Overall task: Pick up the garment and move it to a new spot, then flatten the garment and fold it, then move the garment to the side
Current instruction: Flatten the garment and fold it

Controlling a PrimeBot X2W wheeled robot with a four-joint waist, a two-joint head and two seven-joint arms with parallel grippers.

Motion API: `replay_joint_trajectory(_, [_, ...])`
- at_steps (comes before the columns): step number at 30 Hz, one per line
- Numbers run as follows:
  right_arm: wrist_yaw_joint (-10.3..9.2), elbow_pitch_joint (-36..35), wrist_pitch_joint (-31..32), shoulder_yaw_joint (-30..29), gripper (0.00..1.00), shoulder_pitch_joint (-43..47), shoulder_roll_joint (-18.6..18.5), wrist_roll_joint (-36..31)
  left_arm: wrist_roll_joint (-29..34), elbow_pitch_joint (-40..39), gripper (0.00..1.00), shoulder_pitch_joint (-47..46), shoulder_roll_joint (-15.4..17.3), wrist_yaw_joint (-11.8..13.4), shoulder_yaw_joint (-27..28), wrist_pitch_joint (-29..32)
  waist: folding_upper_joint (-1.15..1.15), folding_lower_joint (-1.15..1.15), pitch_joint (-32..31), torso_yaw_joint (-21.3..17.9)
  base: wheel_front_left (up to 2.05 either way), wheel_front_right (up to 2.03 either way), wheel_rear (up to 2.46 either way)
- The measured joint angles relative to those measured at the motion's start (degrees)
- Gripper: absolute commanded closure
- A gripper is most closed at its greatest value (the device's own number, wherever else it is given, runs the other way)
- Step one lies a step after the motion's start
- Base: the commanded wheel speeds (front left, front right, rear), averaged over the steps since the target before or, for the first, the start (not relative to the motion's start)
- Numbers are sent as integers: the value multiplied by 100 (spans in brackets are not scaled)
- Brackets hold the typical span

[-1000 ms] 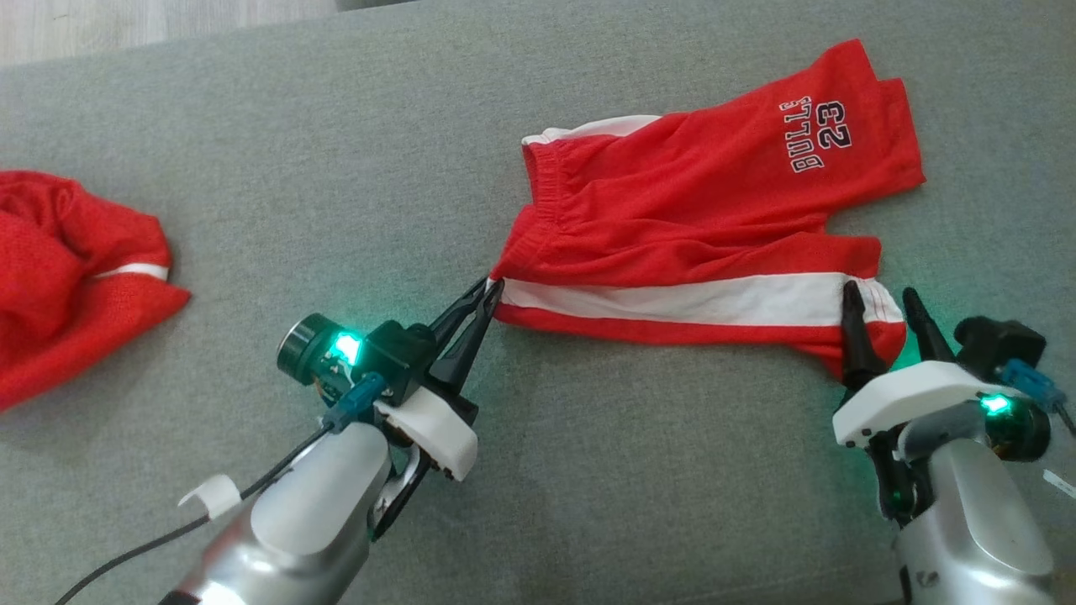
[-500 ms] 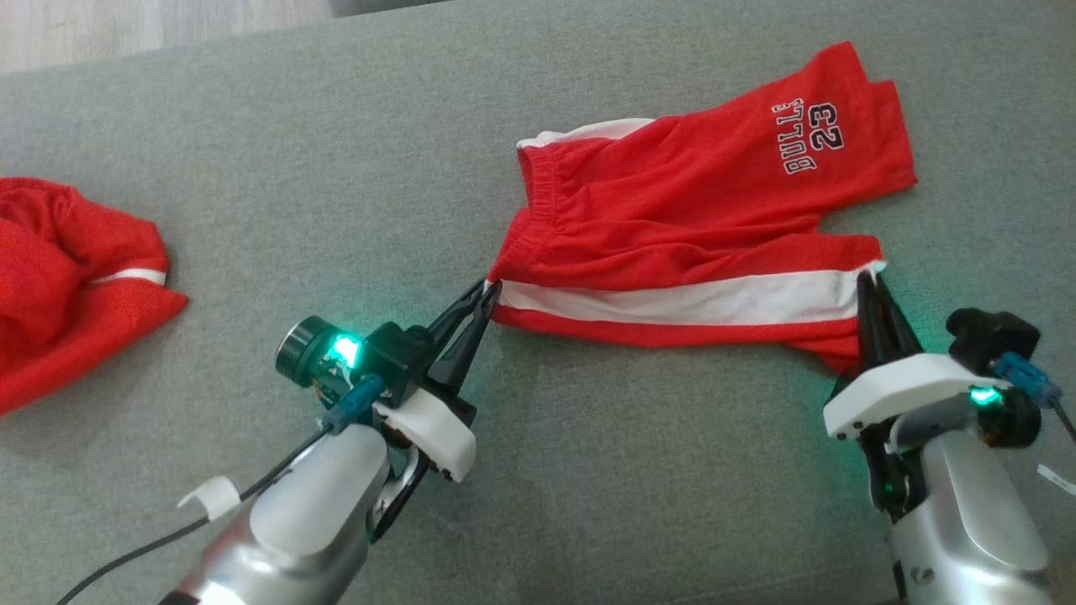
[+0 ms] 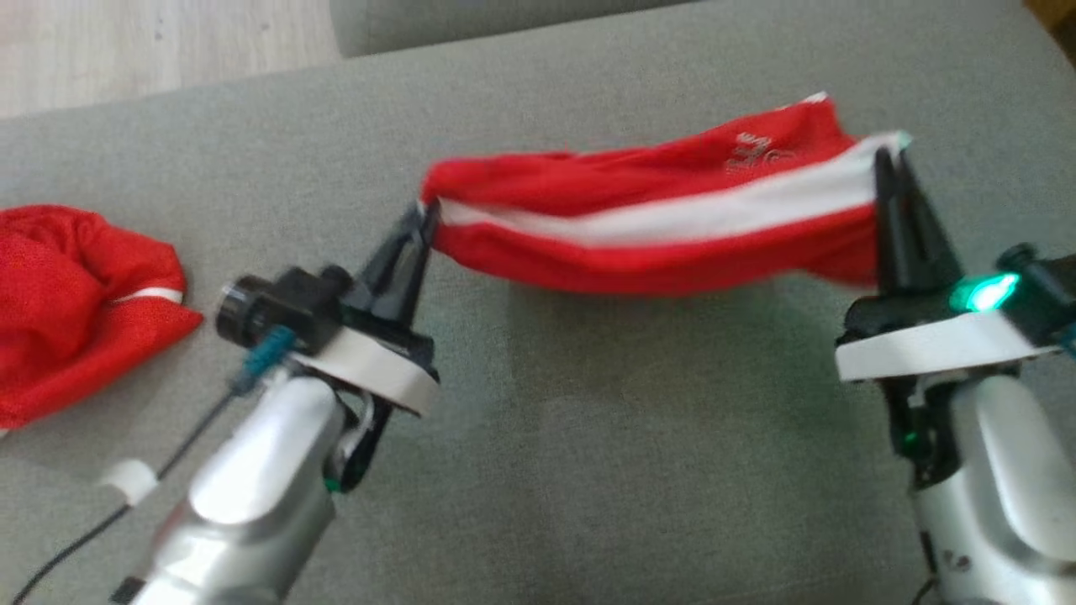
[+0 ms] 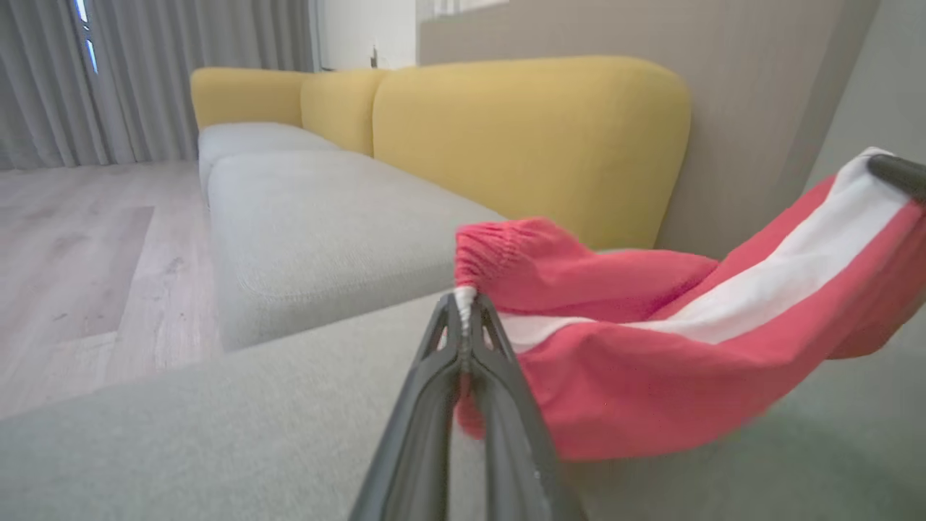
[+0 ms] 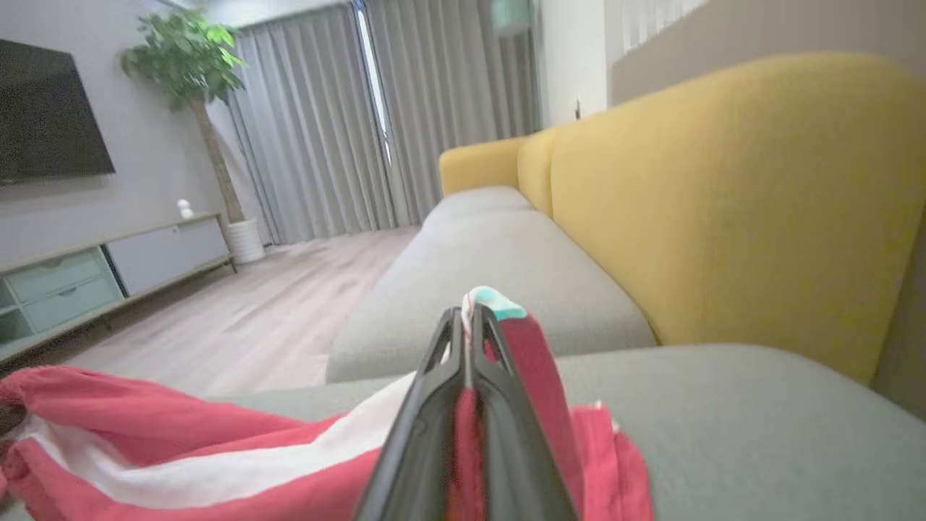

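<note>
Here, the red shorts (image 3: 656, 244) hang stretched in the air above the grey cushion (image 3: 588, 437).
The left gripper (image 3: 426, 217) is clamped on the waistband corner; the right gripper (image 3: 893, 161) is clamped on the white-striped leg hem. The cloth sags between them, apparently clear of the cushion.

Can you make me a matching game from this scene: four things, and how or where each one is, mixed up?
1 red shorts
2 crumpled red garment
3 left gripper
4 right gripper

a shut on the waistband corner
b lying on the grey cushion, far left
c hanging between both grippers
d shut on the leg hem

Pairs: 1-c, 2-b, 3-a, 4-d
</note>
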Motion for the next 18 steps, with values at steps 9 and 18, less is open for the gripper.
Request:
replay_joint_trajectory(9, [0, -1133, -346, 325, 100, -1086, -634, 97, -390, -995, 100, -609, 350, 74, 722, 120, 0, 0, -523, 97, 0, 0, 0])
replay_joint_trajectory(18, [0, -1111, -332, 393, 100, -1395, -801, -34, -391, -1933, 100, -791, 594, 411, 902, 491, 0, -1, -1074, 149, 0, 0, 0])
